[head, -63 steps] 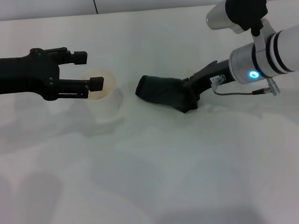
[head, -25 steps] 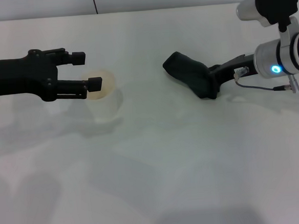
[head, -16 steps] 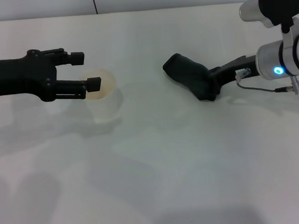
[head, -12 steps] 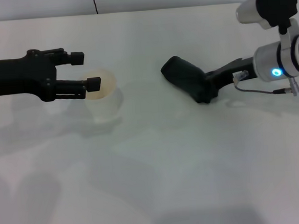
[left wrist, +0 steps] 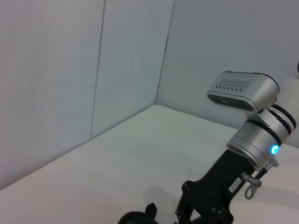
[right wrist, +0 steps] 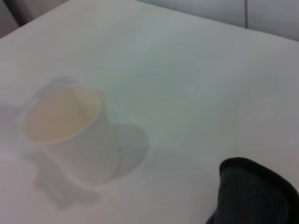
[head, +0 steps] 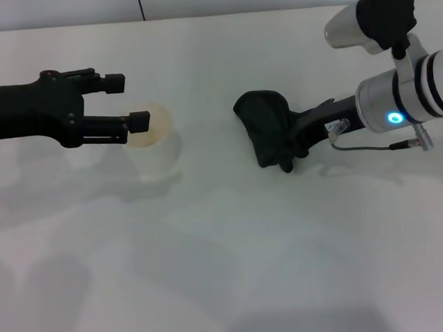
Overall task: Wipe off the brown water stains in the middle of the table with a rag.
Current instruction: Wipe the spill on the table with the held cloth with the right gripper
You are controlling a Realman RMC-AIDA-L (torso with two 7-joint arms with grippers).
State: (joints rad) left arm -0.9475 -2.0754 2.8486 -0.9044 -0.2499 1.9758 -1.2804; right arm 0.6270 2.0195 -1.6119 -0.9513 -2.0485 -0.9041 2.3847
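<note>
The left gripper (head: 130, 102) reaches in from nine o'clock in the head view, its fingers spread with a clear gap between them. It hangs over the near rim of the white cup (head: 153, 144) and pinches nothing. My guess is that it waits there out of the wiping path, with the lower finger (head: 139, 123) well above the cup's mouth.

The cup stands upright on the tabletop (head: 227, 249), at about ten o'clock from the picture's centre, pale tan inside. It is the nearest obstacle: a long sweep toward nine o'clock would reach it.

Just past the middle, toward two o'clock, the rag (head: 266, 126) lies bunched in dark folds, pressed down onto the tabletop. The right gripper (head: 299, 130), coming in from three o'clock, is pressed together on the rag's trailing edge, which leaves the free bulk bunched up beside the fingers.

No brown water stains show in any view. The surface around the rag and between rag and cup looks plain white, so the wiping seems close to done, unless some liquid hides under the cloth.
</note>
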